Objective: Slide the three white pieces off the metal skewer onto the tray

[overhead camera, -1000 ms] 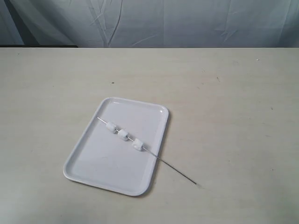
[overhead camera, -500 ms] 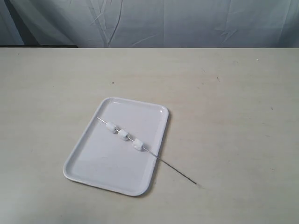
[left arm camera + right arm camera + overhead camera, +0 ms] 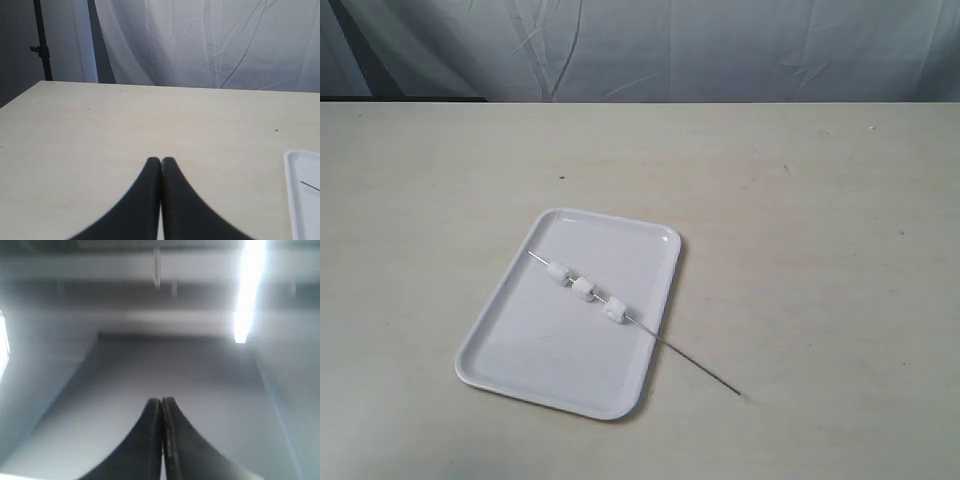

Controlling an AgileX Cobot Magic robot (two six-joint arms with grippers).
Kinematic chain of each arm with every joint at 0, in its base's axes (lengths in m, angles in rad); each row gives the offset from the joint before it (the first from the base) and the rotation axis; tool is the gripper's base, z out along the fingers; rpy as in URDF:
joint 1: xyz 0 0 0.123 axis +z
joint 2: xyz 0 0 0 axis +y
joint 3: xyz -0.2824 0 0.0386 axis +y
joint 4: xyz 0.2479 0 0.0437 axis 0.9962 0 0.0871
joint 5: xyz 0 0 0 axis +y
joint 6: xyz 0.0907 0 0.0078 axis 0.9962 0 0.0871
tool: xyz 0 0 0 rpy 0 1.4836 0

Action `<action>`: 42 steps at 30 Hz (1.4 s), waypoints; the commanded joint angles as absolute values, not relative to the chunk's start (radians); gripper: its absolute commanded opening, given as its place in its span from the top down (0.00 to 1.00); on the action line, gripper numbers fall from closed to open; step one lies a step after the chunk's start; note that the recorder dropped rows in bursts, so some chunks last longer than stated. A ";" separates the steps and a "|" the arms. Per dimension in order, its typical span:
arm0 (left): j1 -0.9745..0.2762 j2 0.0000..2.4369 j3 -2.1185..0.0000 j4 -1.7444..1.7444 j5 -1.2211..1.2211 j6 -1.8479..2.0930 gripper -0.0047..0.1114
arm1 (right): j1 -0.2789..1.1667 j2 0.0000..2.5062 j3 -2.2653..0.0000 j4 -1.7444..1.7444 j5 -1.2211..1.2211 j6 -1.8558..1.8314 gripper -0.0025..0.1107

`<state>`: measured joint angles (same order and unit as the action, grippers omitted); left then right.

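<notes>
The white tray (image 3: 520, 350) lies on the table, left of centre in the exterior view. Across it rests the metal skewer (image 3: 690, 362), its far end sticking out over the tray's right rim onto the table. Three white pieces (image 3: 585, 290) are threaded on it in a row over the tray. Neither arm shows in the exterior view. My left gripper (image 3: 161, 160) is shut and empty above bare table, with the tray's corner (image 3: 300, 200) and the skewer's tip (image 3: 310, 186) off to one side. My right gripper (image 3: 161, 400) is shut, pointing up at a ceiling.
The table (image 3: 820, 200) is a pale beige surface with small dark specks. A grey draped backdrop (image 3: 670, 45) hangs behind its far edge. A dark stand (image 3: 41, 45) shows past the table's corner in the left wrist view.
</notes>
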<state>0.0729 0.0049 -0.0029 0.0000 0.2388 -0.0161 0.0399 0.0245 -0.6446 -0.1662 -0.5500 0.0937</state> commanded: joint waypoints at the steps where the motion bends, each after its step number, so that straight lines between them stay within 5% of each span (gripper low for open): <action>1: 0.077 0.000 0.000 -0.007 0.240 -0.018 0.96 | 0.067 0.167 -0.894 -0.131 0.273 0.180 0.98; 5: 0.077 0.000 0.000 -0.007 0.240 -0.018 0.96 | 0.108 0.319 -1.017 -0.052 0.651 0.187 0.98; 9: 0.077 0.000 0.000 -0.007 0.240 -0.018 0.96 | 0.115 0.407 -1.026 -0.048 0.732 0.187 0.98; 30: 0.077 0.000 0.000 -0.007 0.240 -0.018 0.96 | 0.119 0.460 -1.026 0.106 0.573 -0.027 0.98; 42: 0.077 0.000 0.000 -0.007 0.240 -0.018 0.96 | 0.320 1.276 -1.073 -0.081 0.953 -0.090 0.94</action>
